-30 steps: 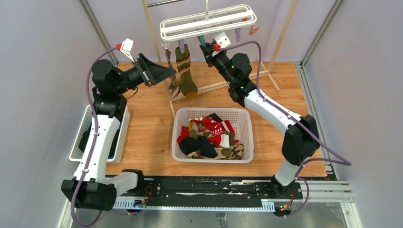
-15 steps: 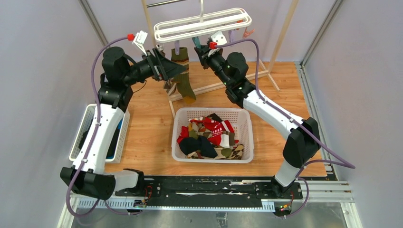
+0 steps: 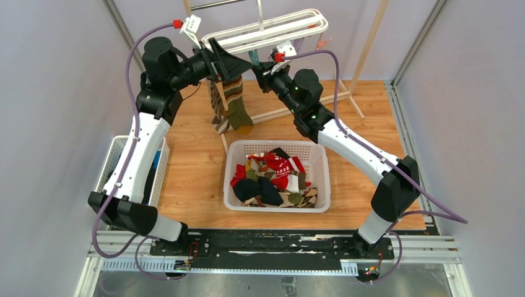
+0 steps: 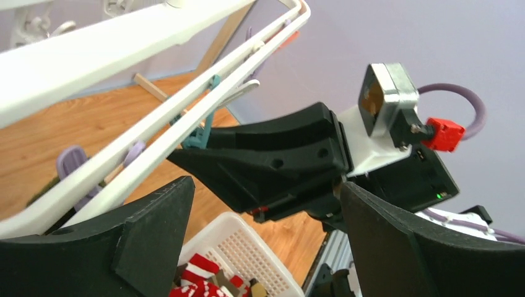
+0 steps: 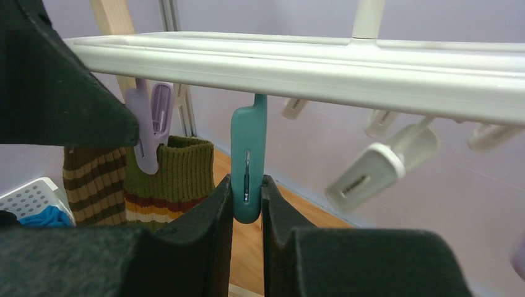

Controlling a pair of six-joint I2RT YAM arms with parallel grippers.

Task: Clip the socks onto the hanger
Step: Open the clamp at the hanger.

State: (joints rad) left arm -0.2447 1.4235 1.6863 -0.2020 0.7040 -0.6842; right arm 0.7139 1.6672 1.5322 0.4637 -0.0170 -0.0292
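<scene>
Two striped socks (image 3: 230,105) hang clipped at the left end of the white hanger (image 3: 266,31), high over the far side of the surface (image 3: 192,161). The rest lie heaped in one white basket (image 3: 322,179), too tangled to count. My right end effector (image 5: 246,189) is pinched on a single teal clip (image 5: 247,154). Within the last second my left end effector (image 3: 232,62), jaws wide apart and empty, swung up to the rail as the hanger swayed left. I judge a third sock remains unfetched.
</scene>
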